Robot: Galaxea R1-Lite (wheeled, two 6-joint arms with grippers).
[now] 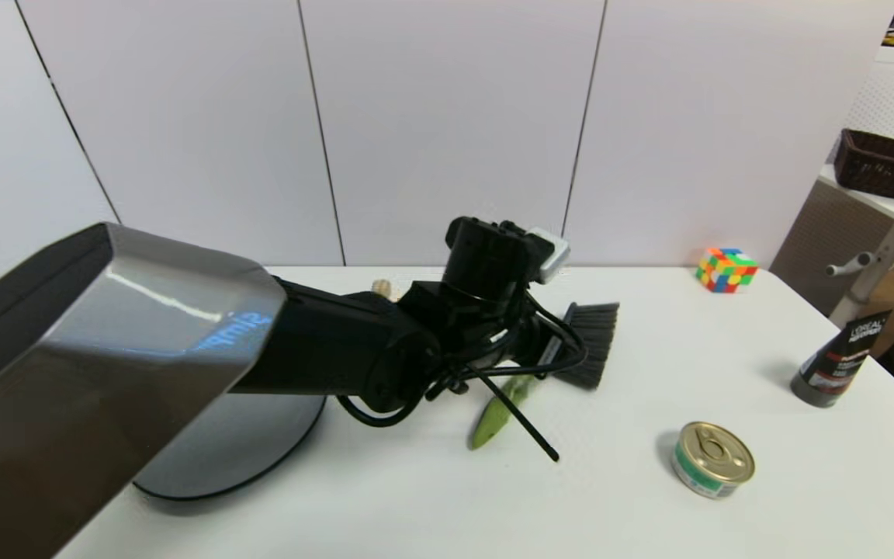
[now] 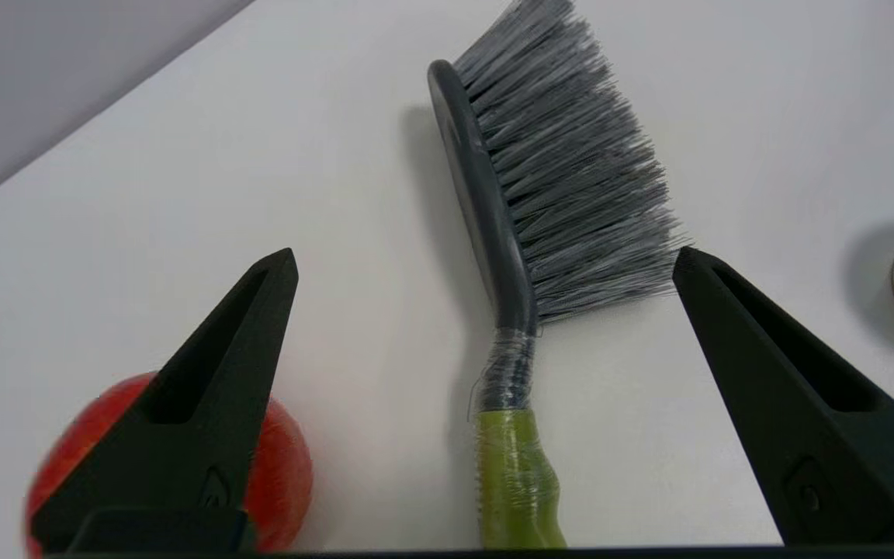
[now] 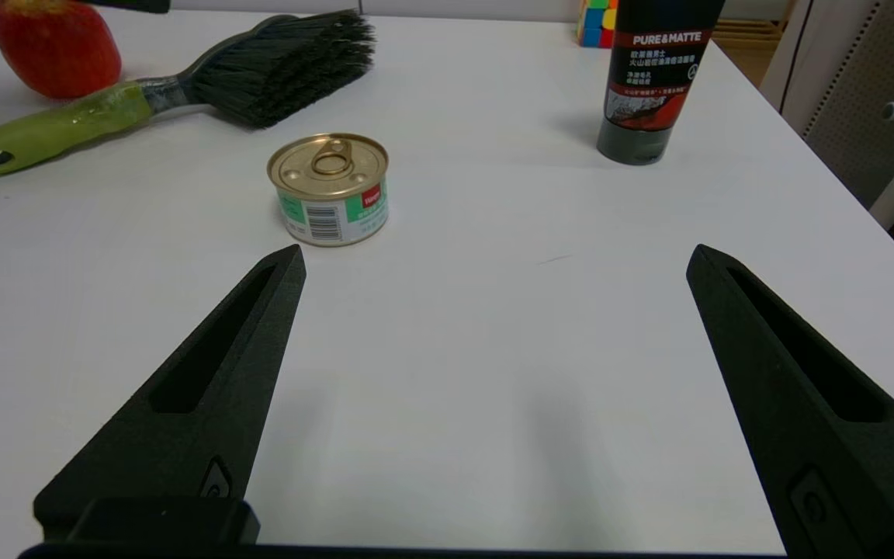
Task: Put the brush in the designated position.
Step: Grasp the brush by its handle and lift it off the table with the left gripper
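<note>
Olive-green, the brush [image 2: 505, 256] handle is seen lying flat on the table [image 2: 183, 194] between the spread, empty fingers of the left gripper [image 2: 486, 260], which is best lowered squarely and closed there, clear of the bristles, while the right gripper [image 3: 493, 260] is held wide apart, idle.

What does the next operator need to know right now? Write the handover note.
Left hand: open, hovering over the brush, fingers either side of it, nothing gripped.
Right hand: open, empty, off to the right over bare table, short of the can.
Brush: lying flat on the table, green handle toward the robot, bristles pointing away. An apple sits close beside the handle; the can is on its other side, farther off.
Done: the left hand is lined up over the brush.
Left: lower, close on the brush, lift and carry it to its spot. No marked spot shows in these views.
</note>
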